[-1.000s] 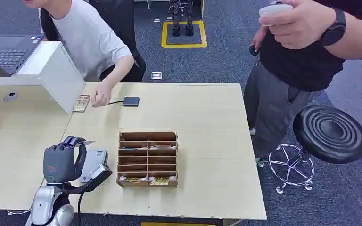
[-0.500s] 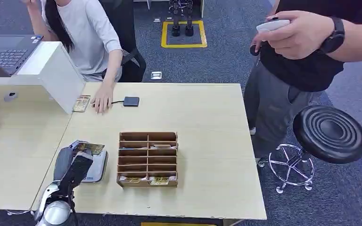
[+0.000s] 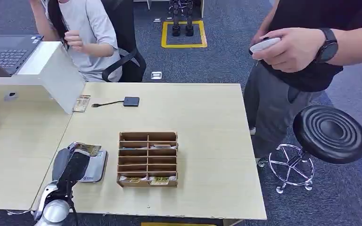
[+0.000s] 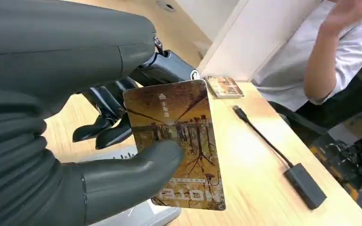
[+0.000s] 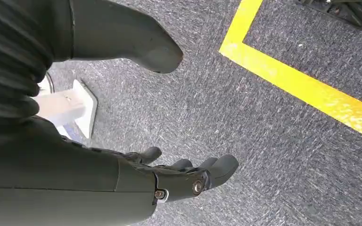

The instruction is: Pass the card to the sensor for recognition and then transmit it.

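My left hand [image 3: 69,165] hovers over the grey card sensor [image 3: 95,165] at the table's front left. It pinches a brown picture card [image 3: 87,149] between thumb and fingers; the left wrist view shows the card [image 4: 176,141] upright in the hand [image 4: 75,155], with the sensor's pale edge [image 4: 141,214] just beneath. My right hand [image 5: 136,174] hangs over the grey carpet, fingers apart and holding nothing.
A wooden slotted card rack [image 3: 148,158] stands right of the sensor. Further back lie a stack of cards [image 3: 81,103] and a small black cabled box [image 3: 131,101]. A seated person is at the far edge, a standing person and black stool [image 3: 330,133] at right.
My left hand turned and lowered the card over the sensor, then stayed almost still. The seated person's hand lifted off the table. The standing person's hand with a remote dropped lower.
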Tool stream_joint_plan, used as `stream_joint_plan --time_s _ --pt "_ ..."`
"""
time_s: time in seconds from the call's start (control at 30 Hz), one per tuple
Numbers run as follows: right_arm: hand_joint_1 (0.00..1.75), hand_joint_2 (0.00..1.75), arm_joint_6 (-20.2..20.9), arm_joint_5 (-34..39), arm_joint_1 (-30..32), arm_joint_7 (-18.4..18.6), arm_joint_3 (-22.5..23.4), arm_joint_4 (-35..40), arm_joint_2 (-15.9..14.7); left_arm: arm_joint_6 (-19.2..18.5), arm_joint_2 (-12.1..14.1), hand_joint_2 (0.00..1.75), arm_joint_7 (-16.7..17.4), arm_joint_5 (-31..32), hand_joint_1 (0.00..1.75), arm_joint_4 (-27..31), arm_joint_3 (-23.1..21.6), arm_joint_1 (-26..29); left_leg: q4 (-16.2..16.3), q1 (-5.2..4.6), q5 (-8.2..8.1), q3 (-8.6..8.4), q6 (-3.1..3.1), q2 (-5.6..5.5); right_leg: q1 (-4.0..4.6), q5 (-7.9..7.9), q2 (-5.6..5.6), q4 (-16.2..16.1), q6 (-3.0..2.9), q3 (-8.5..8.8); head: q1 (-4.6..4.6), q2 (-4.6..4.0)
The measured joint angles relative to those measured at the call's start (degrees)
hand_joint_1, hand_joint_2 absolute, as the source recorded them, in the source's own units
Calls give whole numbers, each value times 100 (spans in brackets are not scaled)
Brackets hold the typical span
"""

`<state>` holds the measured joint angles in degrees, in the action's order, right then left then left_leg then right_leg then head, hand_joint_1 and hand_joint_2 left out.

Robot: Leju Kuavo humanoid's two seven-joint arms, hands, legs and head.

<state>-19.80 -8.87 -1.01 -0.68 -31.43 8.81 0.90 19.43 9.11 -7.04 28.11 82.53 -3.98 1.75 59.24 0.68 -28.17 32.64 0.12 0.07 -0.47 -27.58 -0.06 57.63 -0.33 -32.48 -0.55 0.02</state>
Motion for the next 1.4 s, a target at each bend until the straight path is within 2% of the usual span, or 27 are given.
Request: stream_joint_plan --time_s 0.27,0.97,1.4 --pt "0 175 0 -20 0 -2 0 0 4 168 2 175 238 606 175 -284 55 -100 0 0 0 0 0 0 0 0 0 0 0 0 2 -2" --pt "0 175 0 -20 0 -2 0 0 9 182 2 175 282 654 175 -529 92 -128 0 0 0 0 0 0 0 0 0 0 0 0 2 0" --pt "0 175 -2 -24 -2 -2 0 0 15 359 4 175 601 1617 175 -892 98 -303 0 0 1 -3 0 -1 0 0 -2 0 0 5 0 0"
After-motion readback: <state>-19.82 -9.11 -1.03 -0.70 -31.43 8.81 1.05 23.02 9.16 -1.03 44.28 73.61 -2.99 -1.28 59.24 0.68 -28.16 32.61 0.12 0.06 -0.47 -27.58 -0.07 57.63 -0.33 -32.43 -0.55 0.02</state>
